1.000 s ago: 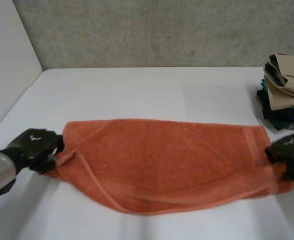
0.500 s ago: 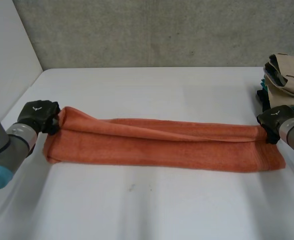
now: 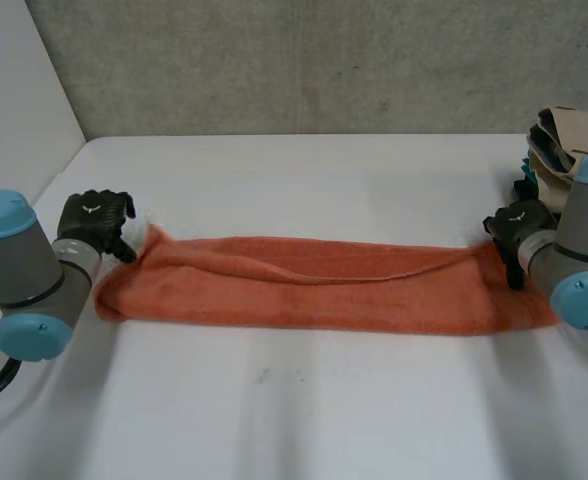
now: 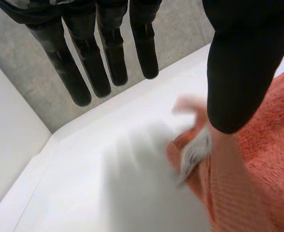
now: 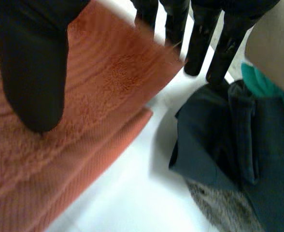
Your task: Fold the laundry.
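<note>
Both hands have just let go and the far edge has dropped flat: the left hand's fingers [image 4: 110, 58] hang straight and spread above the corner, the right hand's fingers [image 5: 200, 43] straight too, thumb still over the cloth. The left hand [image 3: 94, 222] and right hand [image 3: 514, 232] flank the orange towel [image 3: 324, 290], a long folded strip across the table [image 3: 304, 400]. Soft, light and floppy, I'd say: pinch both end corners for the next fold.

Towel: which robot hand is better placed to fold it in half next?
Probably the right hand: it is open directly over the end of the orange towel. The left hand, also open, is beside the other corner, mostly off the cloth.
</note>
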`<action>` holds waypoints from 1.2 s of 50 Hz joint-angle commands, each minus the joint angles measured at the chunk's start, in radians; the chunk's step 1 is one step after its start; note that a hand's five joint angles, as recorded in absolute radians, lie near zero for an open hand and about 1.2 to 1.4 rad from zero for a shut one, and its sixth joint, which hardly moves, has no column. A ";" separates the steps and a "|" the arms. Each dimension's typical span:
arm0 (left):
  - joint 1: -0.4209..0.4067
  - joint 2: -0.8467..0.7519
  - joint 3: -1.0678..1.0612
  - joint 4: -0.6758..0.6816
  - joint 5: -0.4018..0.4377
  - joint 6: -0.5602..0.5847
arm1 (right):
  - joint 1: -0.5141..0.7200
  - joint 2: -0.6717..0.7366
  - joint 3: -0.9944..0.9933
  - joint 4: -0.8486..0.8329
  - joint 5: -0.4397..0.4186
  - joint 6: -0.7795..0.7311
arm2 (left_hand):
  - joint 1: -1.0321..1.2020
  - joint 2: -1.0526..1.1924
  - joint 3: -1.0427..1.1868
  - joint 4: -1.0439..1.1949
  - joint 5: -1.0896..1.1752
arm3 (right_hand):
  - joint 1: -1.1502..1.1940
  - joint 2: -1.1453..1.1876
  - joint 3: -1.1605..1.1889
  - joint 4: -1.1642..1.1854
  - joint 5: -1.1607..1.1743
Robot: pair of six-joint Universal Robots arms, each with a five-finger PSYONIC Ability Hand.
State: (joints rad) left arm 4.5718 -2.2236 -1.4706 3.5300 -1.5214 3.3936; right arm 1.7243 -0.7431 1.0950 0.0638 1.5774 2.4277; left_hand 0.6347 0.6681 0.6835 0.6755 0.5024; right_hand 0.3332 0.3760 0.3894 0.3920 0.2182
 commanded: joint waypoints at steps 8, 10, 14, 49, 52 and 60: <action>-0.050 0.013 -0.016 0.012 0.012 0.027 | 0.015 -0.074 0.085 -0.047 -0.045 -0.004 | -0.136 -0.170 -0.185 -0.177 -0.179 | -0.159 -0.201 -0.215 -0.217 -0.218; -0.059 0.007 -0.004 0.013 0.015 0.038 | 0.015 -0.073 0.085 -0.071 -0.077 -0.004 | -0.142 -0.176 -0.191 -0.183 -0.185 | -0.159 -0.201 -0.215 -0.217 -0.218; -0.070 -0.030 0.033 0.013 0.023 0.078 | 0.017 -0.062 0.085 -0.155 -0.118 -0.005 | -0.163 -0.196 -0.212 -0.204 -0.205 | -0.159 -0.201 -0.215 -0.217 -0.218; -0.103 -0.260 0.422 0.030 -0.051 0.268 | 0.060 0.108 -0.189 -0.283 0.039 0.162 | -0.107 -0.140 -0.156 -0.148 -0.149 | -0.159 -0.201 -0.215 -0.217 -0.218; -0.111 -0.206 0.360 0.036 -0.051 0.263 | 0.069 0.022 -0.104 -0.282 0.003 0.166 | -0.128 -0.161 -0.176 -0.168 -0.170 | -0.159 -0.201 -0.215 -0.217 -0.218; -0.125 -0.038 0.152 0.033 -0.054 0.256 | 0.069 -0.254 0.179 -0.190 -0.157 0.174 | -0.154 -0.187 -0.203 -0.195 -0.196 | -0.116 -0.159 -0.173 -0.175 -0.176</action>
State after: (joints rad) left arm 4.4555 -2.3906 -1.1612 3.5652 -1.5744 3.6550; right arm 1.7970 -0.7884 1.0608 -0.2027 1.5447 2.5968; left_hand 0.4700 0.4612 0.4597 0.4494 0.2694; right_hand 0.2042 0.2248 0.2160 0.2421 0.0679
